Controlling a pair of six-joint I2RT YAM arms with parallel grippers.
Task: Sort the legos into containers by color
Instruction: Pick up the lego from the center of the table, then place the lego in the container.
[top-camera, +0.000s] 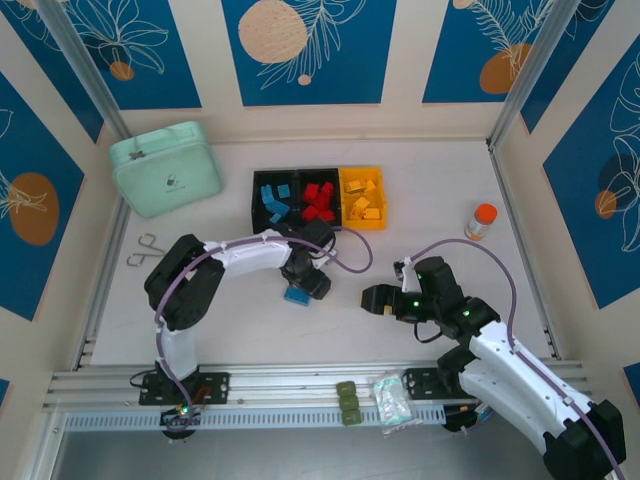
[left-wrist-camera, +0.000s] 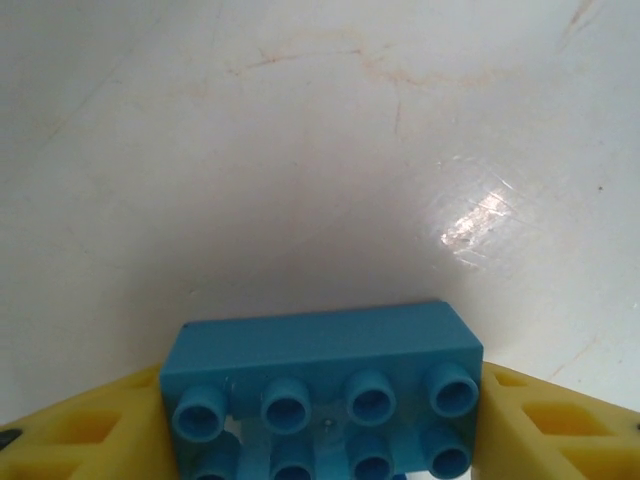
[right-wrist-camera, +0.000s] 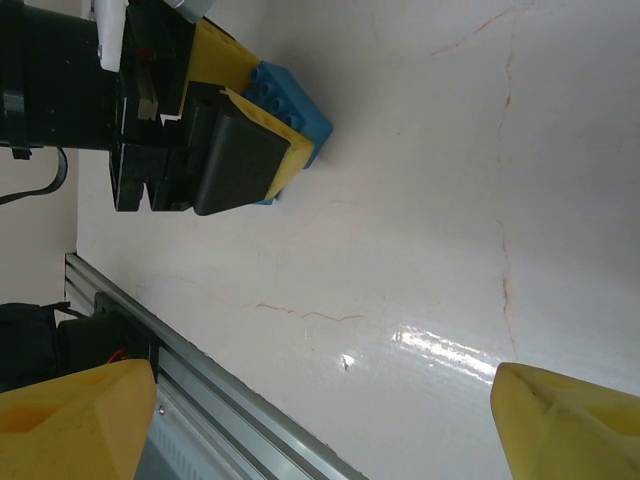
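A light blue lego (left-wrist-camera: 325, 385) sits between my left gripper's yellow fingers (left-wrist-camera: 85, 435), studs toward the camera; the left gripper (top-camera: 297, 293) is closing on it low over the table, in front of the bins. The same lego (right-wrist-camera: 296, 118) shows in the right wrist view, between the left gripper's fingers. The three joined containers (top-camera: 316, 172) stand at the back: a black one with blue legos (top-camera: 273, 199), a black one with red legos (top-camera: 318, 199), a yellow-orange one with yellow legos (top-camera: 363, 197). My right gripper (top-camera: 375, 299) is open and empty, to the right of the left gripper.
A mint-green lidded case (top-camera: 165, 168) stands at the back left, scissors (top-camera: 144, 249) in front of it. An orange-capped bottle (top-camera: 481, 222) stands at the right. A metal rail (top-camera: 330, 385) runs along the near edge, with green blocks (top-camera: 347, 403) and a wrapped packet (top-camera: 392, 400).
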